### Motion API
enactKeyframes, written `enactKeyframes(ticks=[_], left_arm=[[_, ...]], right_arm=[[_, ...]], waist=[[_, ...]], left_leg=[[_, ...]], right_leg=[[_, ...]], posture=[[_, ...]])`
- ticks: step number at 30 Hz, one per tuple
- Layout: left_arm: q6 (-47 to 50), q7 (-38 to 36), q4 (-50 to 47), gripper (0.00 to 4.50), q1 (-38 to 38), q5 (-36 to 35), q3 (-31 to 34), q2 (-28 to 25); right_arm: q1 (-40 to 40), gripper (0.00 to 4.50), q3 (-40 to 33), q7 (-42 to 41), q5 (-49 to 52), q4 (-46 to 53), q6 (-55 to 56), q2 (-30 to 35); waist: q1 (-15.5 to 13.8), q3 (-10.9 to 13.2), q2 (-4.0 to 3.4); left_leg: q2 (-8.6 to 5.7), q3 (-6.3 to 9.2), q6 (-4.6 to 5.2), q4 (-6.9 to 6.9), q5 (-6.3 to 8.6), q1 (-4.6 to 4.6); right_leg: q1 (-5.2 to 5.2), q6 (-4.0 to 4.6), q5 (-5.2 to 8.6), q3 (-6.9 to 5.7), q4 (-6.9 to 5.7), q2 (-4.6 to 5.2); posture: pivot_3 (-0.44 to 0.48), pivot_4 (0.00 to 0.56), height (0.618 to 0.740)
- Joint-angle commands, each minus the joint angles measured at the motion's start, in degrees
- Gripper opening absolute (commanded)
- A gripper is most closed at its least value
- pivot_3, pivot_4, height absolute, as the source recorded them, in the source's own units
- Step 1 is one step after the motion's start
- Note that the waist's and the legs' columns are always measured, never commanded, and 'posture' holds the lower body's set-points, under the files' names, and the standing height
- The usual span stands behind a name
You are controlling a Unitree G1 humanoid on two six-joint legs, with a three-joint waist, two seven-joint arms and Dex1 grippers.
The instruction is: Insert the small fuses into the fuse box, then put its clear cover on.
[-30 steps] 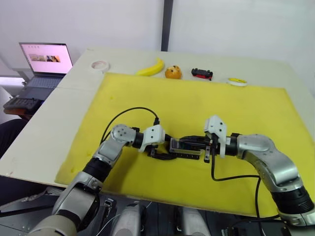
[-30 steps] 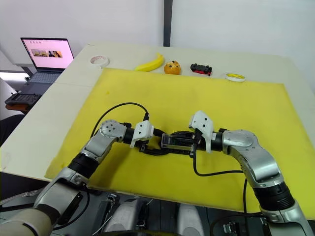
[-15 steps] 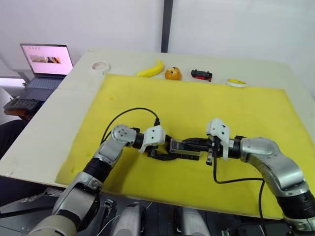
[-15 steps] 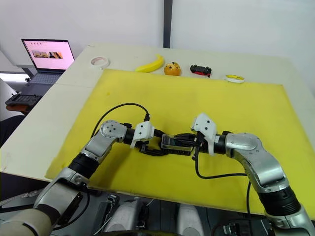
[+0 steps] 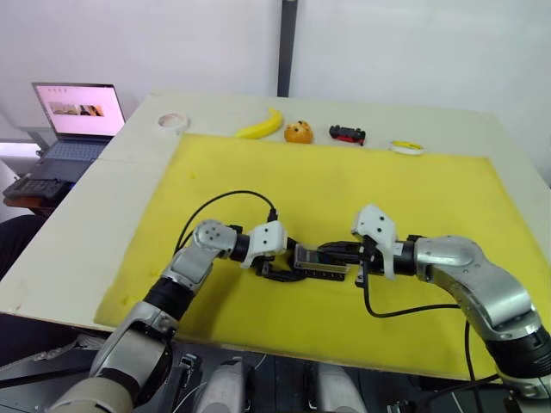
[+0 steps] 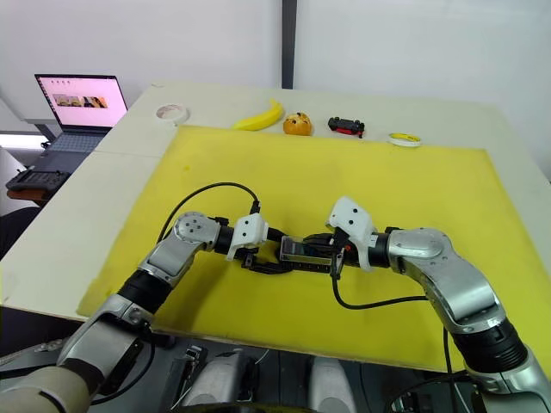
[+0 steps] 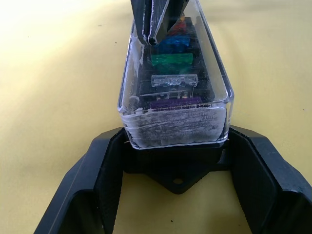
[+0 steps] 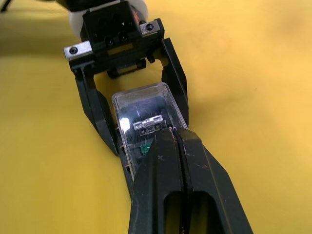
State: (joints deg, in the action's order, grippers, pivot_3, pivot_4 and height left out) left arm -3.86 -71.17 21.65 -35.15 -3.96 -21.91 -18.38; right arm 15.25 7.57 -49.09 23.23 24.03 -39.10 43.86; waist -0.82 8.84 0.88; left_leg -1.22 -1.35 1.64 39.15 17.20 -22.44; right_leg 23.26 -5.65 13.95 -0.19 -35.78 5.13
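On the yellow mat, left claw brackets the fuse box; right claw, pressed together, seats the clear cover (fuses in). Next: press evenly.

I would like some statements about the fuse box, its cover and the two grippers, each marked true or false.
1. The clear cover sits over the fuse box. True.
2. The right gripper is wide open. False: its fingers are shut together, on the cover.
3. The left gripper holds the box by one end. True.
4. The banana lies on the yellow mat. False: it lies on the table beyond it.
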Motion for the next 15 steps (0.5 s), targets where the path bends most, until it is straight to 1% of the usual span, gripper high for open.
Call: enactKeyframes(ticks=[1,5,8,11,13,15], left_arm=[[-1.05,-0.55,-1.29,2.59,-0.76,-0.23,-0.23,0.64],[-1.02,-0.36,-1.06,2.59,-1.04,-0.17,-0.31,1.23],[-1.22,-0.33,-0.7,2.59,-1.19,-0.08,-0.19,1.31],[-1.54,-0.38,-0.27,2.59,-1.11,0.05,0.03,1.03],[-1.69,-0.36,-0.15,2.59,-0.92,0.21,0.13,0.75],[-1.86,-0.26,-0.03,2.59,-0.7,0.4,0.14,0.52]], right_arm=[[-1.52,0.03,5.3,1.34,-2.42,-2.85,-5.6,-0.18],[-0.51,0.03,9.5,1.23,-4.58,-3.49,-7.75,1.28],[-1.92,0.03,9.11,1.34,-5.15,-3.61,-6.58,2.07],[-3.16,0.03,4.1,1.82,-1.62,-1.25,-5.92,0.84],[-3.02,0.03,-0.4,2.1,0.77,1.49,-2.86,-0.91],[-2.3,0.03,-6.14,2.57,4.74,4.85,-2.69,-2.04]], waist=[[0.14,-0.05,0.02],[0.14,-0.24,0.0],[0.1,-0.52,0.08],[-0.01,-0.71,0.07],[0.01,-0.7,0.07],[0.09,-0.66,0.01]], left_leg=[[0.0,0.0,0.0,0.0,0.0,0.0],[0.0,0.02,-0.01,-0.01,0.0,0.0],[0.0,0.03,-0.01,-0.06,0.01,0.0],[0.0,0.05,0.01,-0.13,0.03,0.0],[-0.02,0.05,0.04,-0.13,0.05,-0.04],[-0.04,0.04,0.06,-0.13,0.06,-0.1]], right_leg=[[0.0,0.01,0.0,0.0,0.01,0.01],[0.01,0.03,0.01,0.01,0.01,0.04],[-0.02,0.04,0.02,-0.01,0.12,0.08],[-0.09,0.07,0.04,-0.02,0.31,0.13],[-0.11,0.08,0.04,-0.03,0.39,0.16],[-0.06,0.08,0.04,-0.02,0.42,0.19]], posture=[[0.0,0.15,0.74],[0.0,0.15,0.74],[0.0,0.15,0.74],[0.0,0.15,0.74],[0.0,0.15,0.74],[0.0,0.15,0.74]])
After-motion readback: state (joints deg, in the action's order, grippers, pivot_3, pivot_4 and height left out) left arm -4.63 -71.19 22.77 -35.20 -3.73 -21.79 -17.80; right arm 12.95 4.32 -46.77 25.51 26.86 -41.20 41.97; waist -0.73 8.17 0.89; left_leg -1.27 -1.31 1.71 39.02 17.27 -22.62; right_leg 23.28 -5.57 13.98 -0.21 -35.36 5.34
